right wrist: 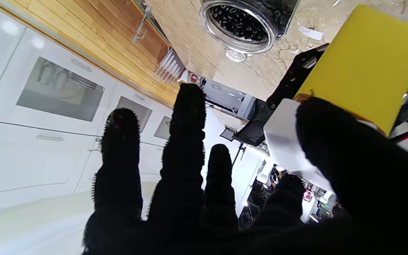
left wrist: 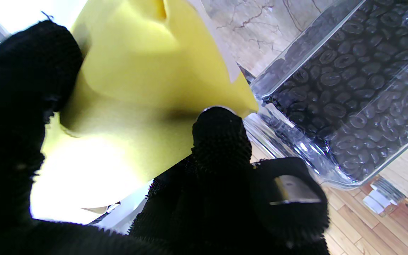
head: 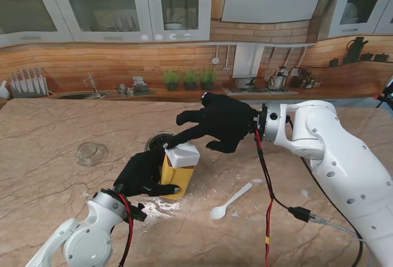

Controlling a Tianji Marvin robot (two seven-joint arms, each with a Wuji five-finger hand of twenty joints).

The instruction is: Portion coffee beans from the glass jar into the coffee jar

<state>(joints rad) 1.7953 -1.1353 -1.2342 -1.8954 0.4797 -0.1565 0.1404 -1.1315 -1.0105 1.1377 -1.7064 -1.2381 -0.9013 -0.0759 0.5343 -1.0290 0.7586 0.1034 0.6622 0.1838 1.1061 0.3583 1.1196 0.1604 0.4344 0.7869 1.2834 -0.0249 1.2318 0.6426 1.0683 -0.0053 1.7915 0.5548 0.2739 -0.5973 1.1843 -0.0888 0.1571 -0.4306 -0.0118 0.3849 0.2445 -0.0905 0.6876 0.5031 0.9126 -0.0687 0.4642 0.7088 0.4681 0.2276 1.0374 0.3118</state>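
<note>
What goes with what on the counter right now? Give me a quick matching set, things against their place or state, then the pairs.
Things:
1. yellow coffee jar
2. glass jar
3. white spoon
4. glass lid

Places or states:
A. lying alone on the marble at my far left
B. held at its side by the left hand, right hand on its white lid
C. lying on the counter, right of the yellow jar
D. open, full of beans, behind the yellow jar

Pairs: 1-B, 2-D, 3-C, 4-A

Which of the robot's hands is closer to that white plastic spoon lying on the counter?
Left. The spoon lies right of the yellow coffee jar; the left hand grips the jar low down, while the right hand is higher up and farther back, at the jar's lid.
</note>
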